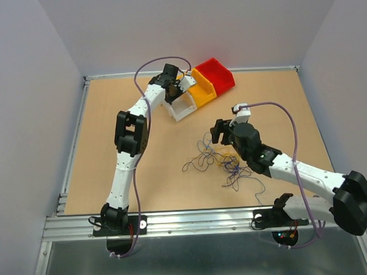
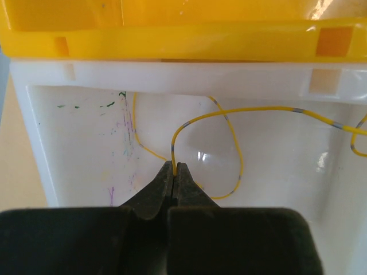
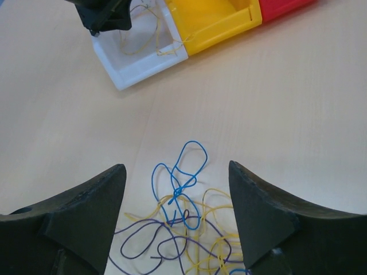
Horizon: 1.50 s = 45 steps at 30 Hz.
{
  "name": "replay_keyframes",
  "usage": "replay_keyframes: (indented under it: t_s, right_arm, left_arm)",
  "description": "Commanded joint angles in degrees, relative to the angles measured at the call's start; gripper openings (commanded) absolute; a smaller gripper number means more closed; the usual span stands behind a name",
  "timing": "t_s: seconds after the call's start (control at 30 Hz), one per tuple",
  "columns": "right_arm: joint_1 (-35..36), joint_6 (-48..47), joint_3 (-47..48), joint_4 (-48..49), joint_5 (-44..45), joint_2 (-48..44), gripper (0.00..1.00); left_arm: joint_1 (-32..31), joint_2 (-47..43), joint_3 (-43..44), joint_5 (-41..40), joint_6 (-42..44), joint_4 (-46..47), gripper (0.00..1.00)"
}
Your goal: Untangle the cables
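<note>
My left gripper has its two dark, tapered fingers pressed together, clamped on a thin yellow wire with grey bands. From the tips the wire rises in a narrow arch, then runs lengthwise to the right across the white plastic bin and out of the wrist view. A second loop of it droops back down toward my fingers. I cannot tell whether those loops lie on the bin floor or hang just above it. The bin is smooth and glossy, with faint green and purple scribbles on its inner wall. The glossy yellow plastic bin sits right behind it, rim to rim. In the top view a red plastic bin ends that row at the far side of the tan, wood-grained table.

My right gripper hangs with its matte black, wedge-shaped fingers spread wide apart, holding nothing. Under it, on the table, lies the loose tangle of hair-thin curly cables, well apart from the bins. From above, the heap stretches from left to right, trailing nearer on the right. In the right wrist view a blue wire loops away from me toward the bins. Dark purple strands and pale yellow strands cross beneath it, nearer my fingers.
</note>
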Motion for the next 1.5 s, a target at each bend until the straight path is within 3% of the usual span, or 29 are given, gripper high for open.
replay_keyframes:
  t_s: [0.0,0.03,0.13,0.4,0.53,0.7,0.8,1.0,1.47]
  right_arm:
    - [-7.26,1.96,1.35,9.90,-8.31,6.67,0.74]
    - [-9.21,3.01,2.31,12.87,-12.95,8.27,0.72]
    - [-13.27,3.89,7.14,16.23,-16.15,16.17,0.66]
    - [-15.65,7.84,21.91,17.64,-19.50,34.90,0.69]
    - [-16.61,9.25,25.86,19.75,-21.42,40.53,0.68]
    - [-16.70,10.48,30.52,19.75,-24.33,46.85,0.67]
    - [-16.70,11.36,31.67,19.67,-25.47,48.27,0.67]
    - [-16.62,12.33,28.69,22.99,-31.96,50.03,0.77]
    - [-15.74,16.02,27.28,23.45,-33.56,53.81,0.77]
  left_arm:
    - [0.40,-0.51,3.20,-0.94,-0.55,-2.34,0.00]
    - [0.40,-0.60,2.42,-0.76,-0.91,-1.46,0.00]
    - [0.40,-1.21,0.57,2.22,-2.05,-0.84,0.00]
    - [0.13,-8.67,-11.02,15.50,-11.79,3.80,0.00]
    - [-0.22,-14.74,-22.35,15.94,-19.27,12.24,0.00]
    - [-0.22,-16.42,-22.56,14.36,-22.35,14.81,0.00]
    - [-0.22,-14.84,-20.36,14.62,-22.70,13.40,0.00]
    - [-0.40,-15.45,-21.58,14.80,-24.99,15.33,0.00]
    - [-0.48,-14.83,-22.11,11.55,-25.52,17.18,0.00]
